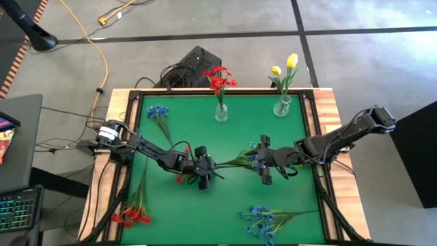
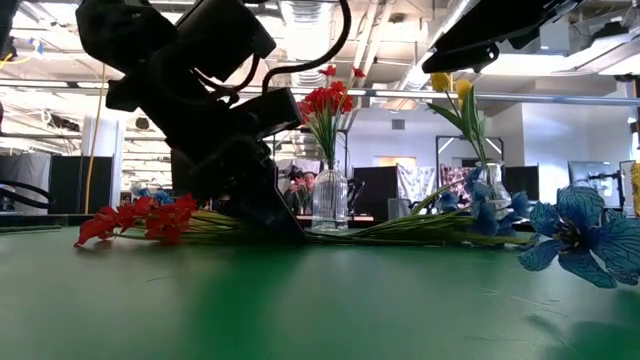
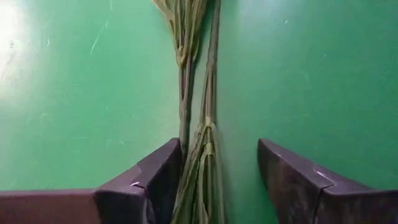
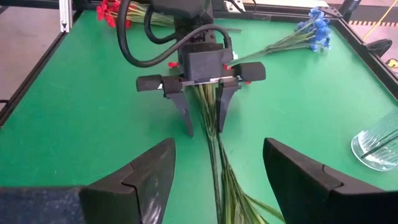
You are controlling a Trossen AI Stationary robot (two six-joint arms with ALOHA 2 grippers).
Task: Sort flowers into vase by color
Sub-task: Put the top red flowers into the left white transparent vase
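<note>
**Left gripper low over the stems at mid-table**

Going left to right in the high view, we first meet a red spray [image 1: 131, 216] lying at the lower left of the green mat [image 1: 191, 219], and a small blue spray [image 1: 158, 113] flat at the upper left. The left gripper [image 1: 207, 171] sits just left of centre, its fingers spread apart astride a bundle of green stems [image 1: 235, 161] that runs rightward to a blue-flowered spray under the right gripper [image 1: 263, 162], which also stands with fingers apart, touching nothing we can make out. Above centre a glass vase [image 1: 221, 113] holds red flowers [image 1: 219, 77]; further right a second vase [image 1: 282, 106] holds yellow tulip buds [image 1: 285, 66]. Another blue spray [image 1: 263, 221] lies at the lower middle-right.

The left wrist view shows what the overhead cannot: the stems [image 3: 200, 155] pass between the open fingers [image 3: 152, 183], close against one of them, the other well clear. The right wrist view, looking across, shows the left gripper [image 4: 202, 121] straddling the stems [image 4: 214, 155] on the mat. In the low view the left arm's dark bulk blocks the middle ground, hiding the stems behind it; red blooms [image 2: 140, 220] show at the left, a large blue bloom [image 2: 580, 235] at the right edge.
</note>
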